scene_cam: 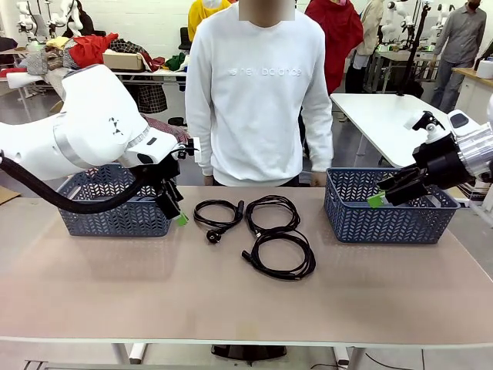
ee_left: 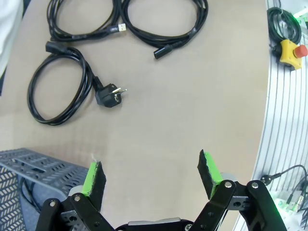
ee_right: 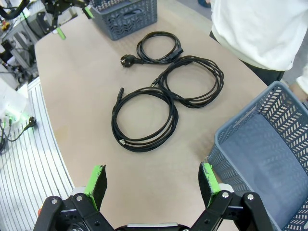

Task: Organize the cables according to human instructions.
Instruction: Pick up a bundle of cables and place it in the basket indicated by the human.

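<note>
Left gripper (ee_left: 150,168): jaws apart, empty, beside left basket (scene_cam: 100,220). Right gripper (ee_right: 153,175): jaws apart, empty, near right basket (scene_cam: 370,223). Three cables (scene_cam: 281,254) lie coiled flat mid-table between the baskets. The leftmost coil's plug (scene_cam: 212,235) points toward the robot's side.

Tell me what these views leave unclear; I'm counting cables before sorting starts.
- Left basket, inside: in the front view, blocked by the left arm and its own wall; in the left wrist view, cut off at the corner.
- Right basket, inside: in the right wrist view, partly cut off by the edge.
</note>
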Available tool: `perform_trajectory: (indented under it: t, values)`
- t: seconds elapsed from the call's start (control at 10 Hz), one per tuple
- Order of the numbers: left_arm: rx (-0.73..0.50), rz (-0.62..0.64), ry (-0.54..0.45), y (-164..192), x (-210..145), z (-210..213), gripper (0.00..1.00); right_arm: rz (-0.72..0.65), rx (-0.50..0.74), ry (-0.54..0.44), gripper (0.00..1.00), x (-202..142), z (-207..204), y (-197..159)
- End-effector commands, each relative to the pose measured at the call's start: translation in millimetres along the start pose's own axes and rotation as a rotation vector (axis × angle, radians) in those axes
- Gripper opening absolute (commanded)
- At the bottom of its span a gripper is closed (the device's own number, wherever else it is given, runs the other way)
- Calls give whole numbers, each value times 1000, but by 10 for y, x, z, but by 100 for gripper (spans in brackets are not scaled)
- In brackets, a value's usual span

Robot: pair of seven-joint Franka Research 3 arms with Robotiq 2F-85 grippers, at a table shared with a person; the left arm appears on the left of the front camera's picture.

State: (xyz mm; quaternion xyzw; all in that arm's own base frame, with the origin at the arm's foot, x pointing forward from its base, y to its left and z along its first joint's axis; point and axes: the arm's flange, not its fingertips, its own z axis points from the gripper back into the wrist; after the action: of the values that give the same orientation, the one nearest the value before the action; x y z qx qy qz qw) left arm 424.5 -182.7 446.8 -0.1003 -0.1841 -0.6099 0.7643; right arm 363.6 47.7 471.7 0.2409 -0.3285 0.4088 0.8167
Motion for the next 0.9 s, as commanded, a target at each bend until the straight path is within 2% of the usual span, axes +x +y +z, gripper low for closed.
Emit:
perform_trajectory:
  t: [0.0, 0.8]
  values:
    - [0, 2, -1, 5, -7, 14, 100, 27, 7, -20, 100, 3, -19, -36]
    - [0, 2, -1, 5, -7, 14, 100, 27, 7, -20, 100, 3, -19, -36]
